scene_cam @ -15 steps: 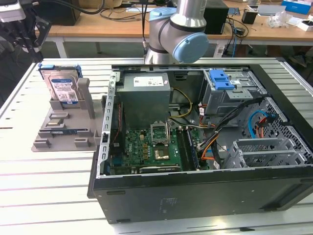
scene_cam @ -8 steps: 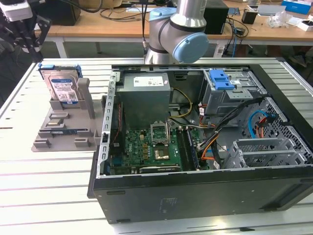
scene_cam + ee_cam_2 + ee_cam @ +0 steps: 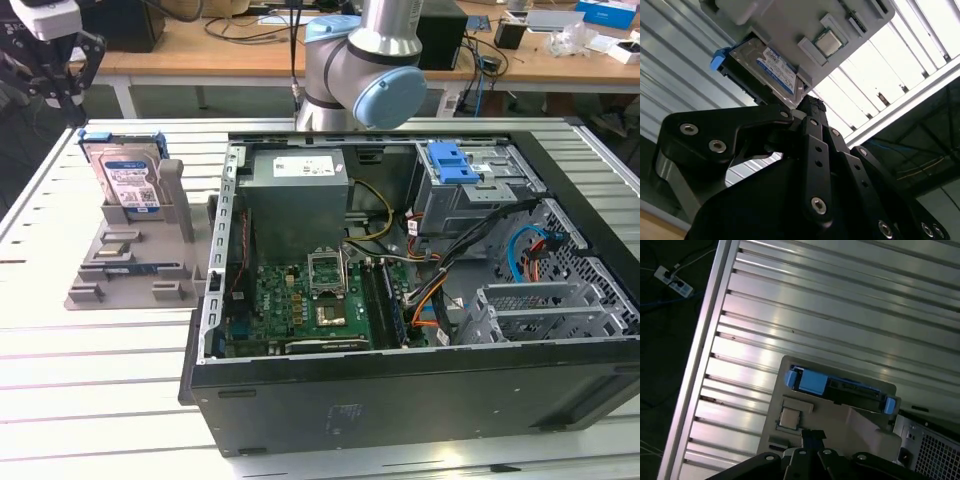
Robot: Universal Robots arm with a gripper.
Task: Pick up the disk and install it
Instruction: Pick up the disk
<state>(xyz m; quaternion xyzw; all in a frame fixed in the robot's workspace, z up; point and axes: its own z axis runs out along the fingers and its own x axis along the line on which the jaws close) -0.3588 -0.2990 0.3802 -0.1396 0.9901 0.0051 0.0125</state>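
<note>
Hand: gripper (image 3: 62, 88) hangs high at the exterior view's left, above the table and up and to the side of the disk, touching nothing.
Fingers: in both wrist views the black links run together to a single tip (image 3: 811, 106) (image 3: 812, 434); pressed together, nothing pinched between them.
Disk: the disk (image 3: 127, 172) stands on edge in a slot of a grey holder (image 3: 140, 265), label side facing the exterior camera, blue rails along its edges. Not yet lifted.
Disk, wrist views: second wrist view shows its labelled face (image 3: 767, 67) leaning against the holder wall (image 3: 790, 25); first wrist view looks down on its upper edge (image 3: 852, 390) between blue rail ends.
Holder: sits on the slatted metal table (image 3: 100, 400), just beside the case on the exterior view's left. A small square chip (image 3: 827, 44) lies in another of its pockets.
Case: open computer case (image 3: 400, 390) lying on its side, green board (image 3: 300, 300) exposed, grey box (image 3: 297, 190) at the far wall.
Drive cage: grey cage (image 3: 470, 195) in the far corner of the case, blue latch (image 3: 450, 160) on top.
Arm: grey and pale blue joint (image 3: 365, 60) rises behind the case.
Floor: a power strip (image 3: 674, 281) lies off the table edge.
</note>
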